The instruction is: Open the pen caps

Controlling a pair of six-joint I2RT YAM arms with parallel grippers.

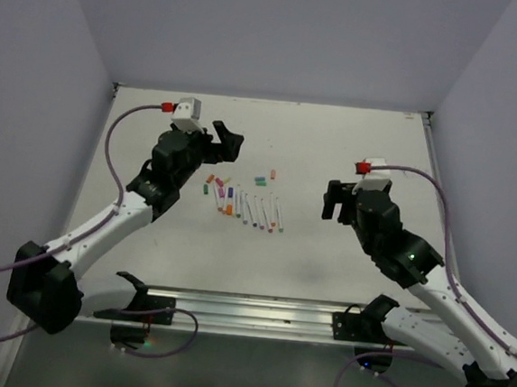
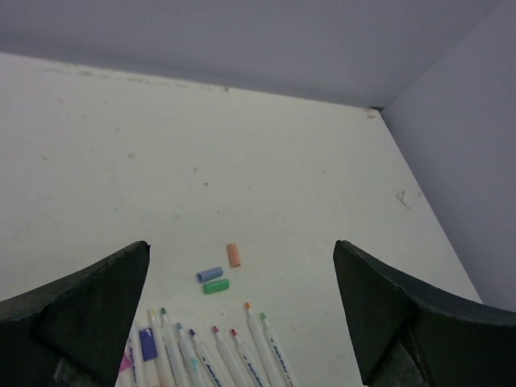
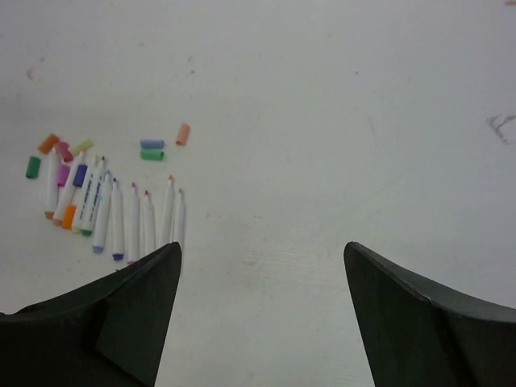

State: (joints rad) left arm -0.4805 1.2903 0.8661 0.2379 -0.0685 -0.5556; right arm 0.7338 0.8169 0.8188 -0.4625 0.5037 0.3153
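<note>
**Top view:** the table [image 1: 354, 138] has both arms raised over it. The left gripper [image 1: 216, 144] hangs over the far-left part, jaws spread wide, nothing in them. The right gripper [image 1: 336, 200] is over the right half, jaws also apart and empty. The pen caps [image 1: 260, 180] lie loose about mid-table, btwn the two grippers and nearer the left one. The left bunch [image 1: 218, 182] sits by the left end of the row of pens [image 1: 250, 209]. A smaller bunch lies past the row's right part, toward the far edge. Only here do we get both arms and all the caps at once, and the colours, though small, can be told apart.

**Left wrist:** its fingers [image 2: 81, 322] stand wide at both frame sides, w/ pens and caps on the table btwn them. In the gap we see the orange cap [image 2: 234, 255], blue cap [image 2: 210, 275] and green cap [image 2: 215, 285]. Blue and green are just beside each other, orange close by. The pen tips lie nearer the cam. The left bunch isn't in frame.

**Right wrist:** its fingers [image 3: 105, 322] are apart, gripping nothing. All the caps sit well left of the gap. The same three show again, plus the left bunch clearly: orange, pink, yellow-green, dark green. A purple cap [image 3: 80, 175] and magenta cap [image 3: 63, 175] sit among the barrels. We can't tell if they're fitted or loose.
</note>
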